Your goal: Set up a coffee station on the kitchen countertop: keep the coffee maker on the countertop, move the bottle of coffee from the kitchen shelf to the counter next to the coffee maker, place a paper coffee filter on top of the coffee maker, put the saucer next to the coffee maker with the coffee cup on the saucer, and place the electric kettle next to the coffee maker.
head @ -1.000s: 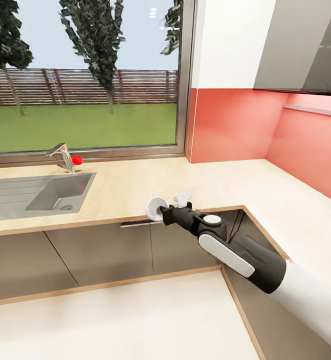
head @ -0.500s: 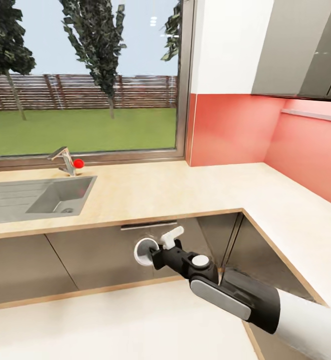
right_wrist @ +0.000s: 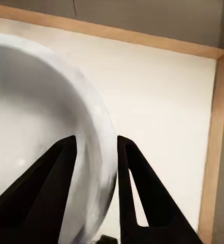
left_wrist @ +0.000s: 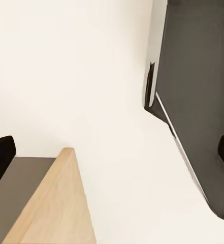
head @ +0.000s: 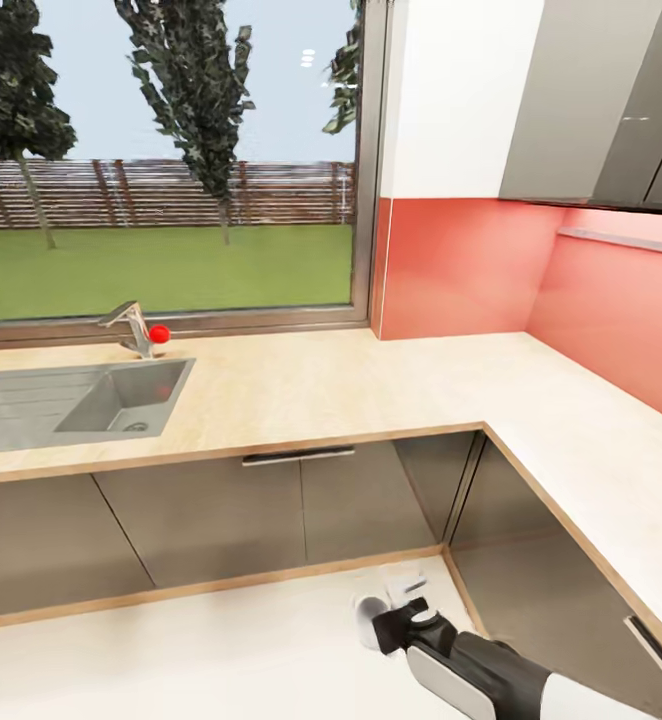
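Low by the grey cabinets (head: 271, 510), right gripper (right_wrist: 96, 198) pinches the saucer (right_wrist: 35, 127) rim; left gripper's state unclear.

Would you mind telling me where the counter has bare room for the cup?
The countertop is bare from the sink rightward to the red wall, and along the right-hand run past the corner. The only crowded part is around the sink and tap.

Kitchen; sink (head: 121, 395), worktop (head: 351, 385), cabinets (head: 271, 515)
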